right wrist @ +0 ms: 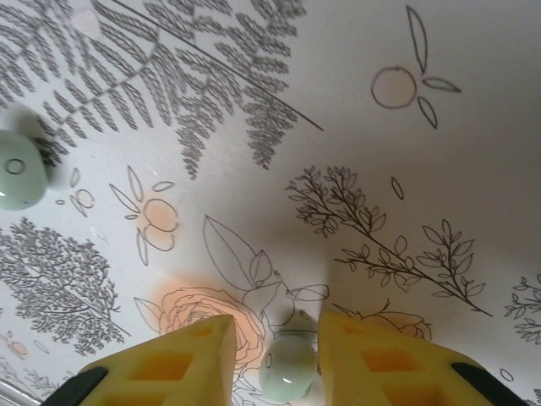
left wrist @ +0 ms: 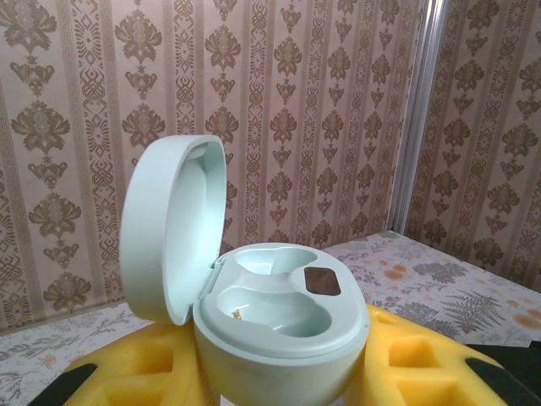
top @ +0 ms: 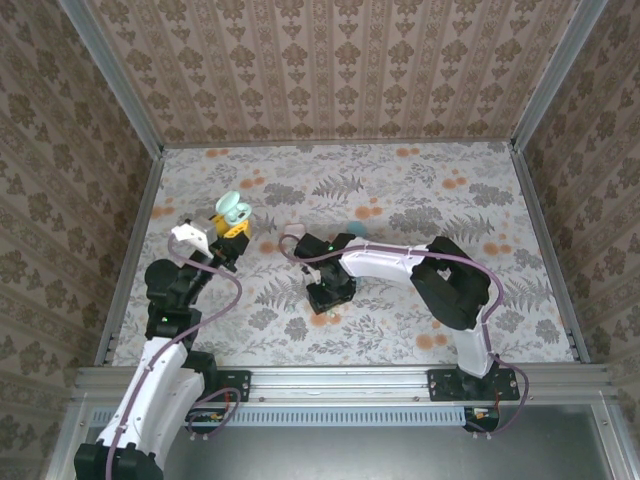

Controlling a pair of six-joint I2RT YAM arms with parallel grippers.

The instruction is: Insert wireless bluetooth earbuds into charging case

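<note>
- Stage: early, first pick; both wells of the charging case look empty, nothing inserted yet
- charging case, mint green, clamped in the left gripper between its yellow fingers, held up off the tabletop and roughly level
- lid hinged open to the left and standing up, so the wells face upward
- judgement: the left arm serves as a holder, presenting the open case so a piece can be dropped in from above
- right gripper points down at the tabletop, fingers apart, straddling one earbud, mint green, lying on the floral print
- earbud sits nearer the right-hand finger, with a clear gap on the other side; cannot tell if it touches that finger; not clamped
- judgement: the straddle is the setup for a pinch, since closing would trap the earbud between the pads
- second earbud, same colour, lies on the tabletop well apart, at the left of the right wrist view, untouched
- top view: right gripper low near the tabletop's middle, charging case held up to its left, apart from it, so the pick will need a carry across
- risk: the earbud is small and rounded and could slip out if the pinch lands off-centre; it must also be turned to fit the well
</note>
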